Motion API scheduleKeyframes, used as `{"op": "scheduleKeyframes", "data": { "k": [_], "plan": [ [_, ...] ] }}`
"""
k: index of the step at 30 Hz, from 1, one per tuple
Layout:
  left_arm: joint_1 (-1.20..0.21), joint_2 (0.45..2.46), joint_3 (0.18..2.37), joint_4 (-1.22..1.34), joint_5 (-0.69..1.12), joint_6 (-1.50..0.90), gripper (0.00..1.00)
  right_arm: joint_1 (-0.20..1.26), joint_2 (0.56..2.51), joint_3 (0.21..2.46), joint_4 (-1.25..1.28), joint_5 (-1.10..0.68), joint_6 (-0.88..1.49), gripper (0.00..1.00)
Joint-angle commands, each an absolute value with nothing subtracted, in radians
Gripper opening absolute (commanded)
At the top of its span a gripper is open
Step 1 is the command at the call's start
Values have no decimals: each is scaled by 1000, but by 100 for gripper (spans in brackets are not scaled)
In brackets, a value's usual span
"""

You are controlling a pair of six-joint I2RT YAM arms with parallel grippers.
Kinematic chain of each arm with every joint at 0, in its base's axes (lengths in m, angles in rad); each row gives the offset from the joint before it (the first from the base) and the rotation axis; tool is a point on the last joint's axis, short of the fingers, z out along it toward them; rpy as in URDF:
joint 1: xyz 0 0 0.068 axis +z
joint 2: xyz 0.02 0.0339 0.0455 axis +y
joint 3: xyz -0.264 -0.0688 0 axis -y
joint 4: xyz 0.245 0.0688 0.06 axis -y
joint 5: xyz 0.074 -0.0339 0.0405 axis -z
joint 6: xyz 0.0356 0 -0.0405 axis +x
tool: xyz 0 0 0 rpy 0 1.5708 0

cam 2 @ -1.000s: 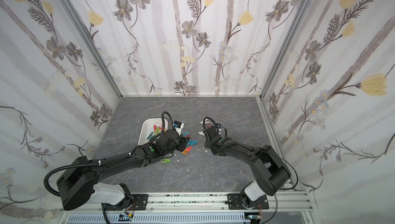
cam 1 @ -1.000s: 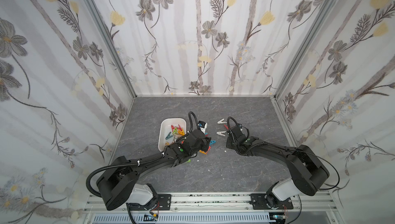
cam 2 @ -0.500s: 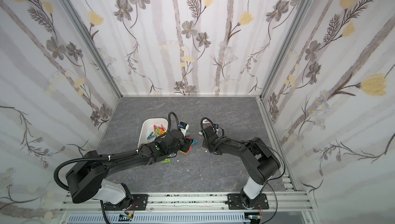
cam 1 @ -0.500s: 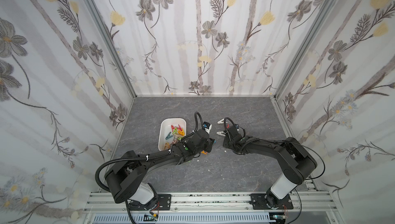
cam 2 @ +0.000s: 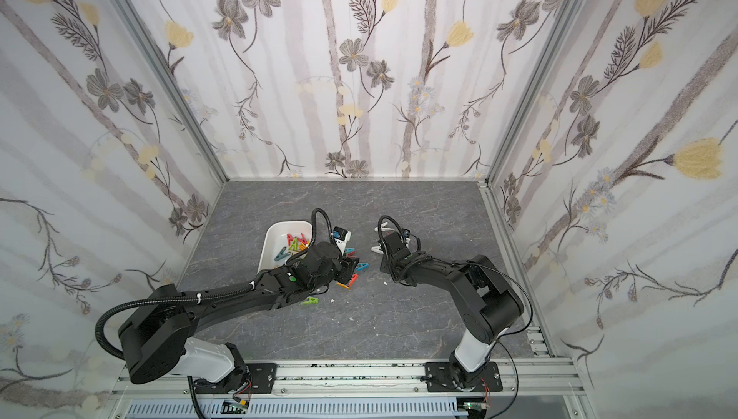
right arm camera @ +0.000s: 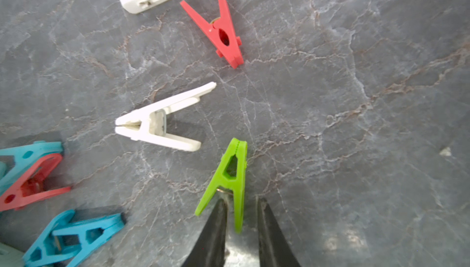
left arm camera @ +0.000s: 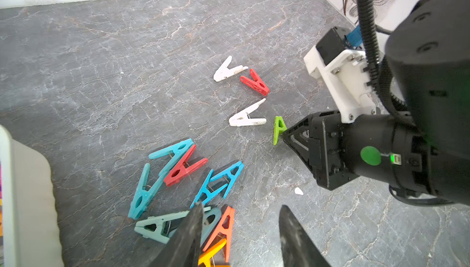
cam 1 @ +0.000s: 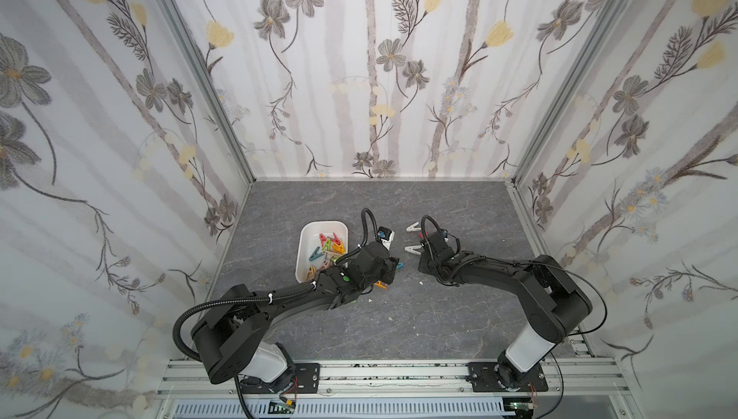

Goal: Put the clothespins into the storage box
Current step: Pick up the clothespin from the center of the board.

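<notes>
At the left of the counter point(cam 1: 439, 317) stands the storage box point(cam 1: 305, 247), with a handful of clothespins point(cam 1: 329, 247) lying in it. More lie loose just beside it in a heap point(left arm camera: 178, 169) of teal, red, blue and orange. The left gripper point(left arm camera: 240, 209) hangs low over that heap, its fingers spread with nothing between them. Further right lie two white pegs point(right arm camera: 155, 123) and a red peg point(right arm camera: 223, 31), flat and close together. Next comes the green clothespin point(right arm camera: 240, 184): its long axis runs in line with the right gripper point(right arm camera: 240, 202), closed nose pointing away from it, legs toward it. Those fingers stand close together astride one leg; whether they already bite I cannot tell. The peg looks light, stiff and smooth, so held by a single leg it may swivel. A hold across both legs near the spring would likely be steadier.
</notes>
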State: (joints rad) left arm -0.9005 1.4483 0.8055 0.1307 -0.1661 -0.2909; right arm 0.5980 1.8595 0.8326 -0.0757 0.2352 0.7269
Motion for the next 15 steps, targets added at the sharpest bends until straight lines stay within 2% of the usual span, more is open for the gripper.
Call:
{"op": "scheduleKeyframes", "data": {
  "k": [1, 8, 15],
  "plan": [
    [-901, 1441, 808, 155, -192, -287, 49, 595, 1880, 845, -48, 225, 701, 21],
    [-901, 1424, 801, 144, -205, -291, 49, 592, 1893, 849, -40, 225, 690, 14],
    [-877, 1404, 827, 90, -244, -304, 49, 608, 1810, 838, -72, 238, 679, 9]
  ]
}}
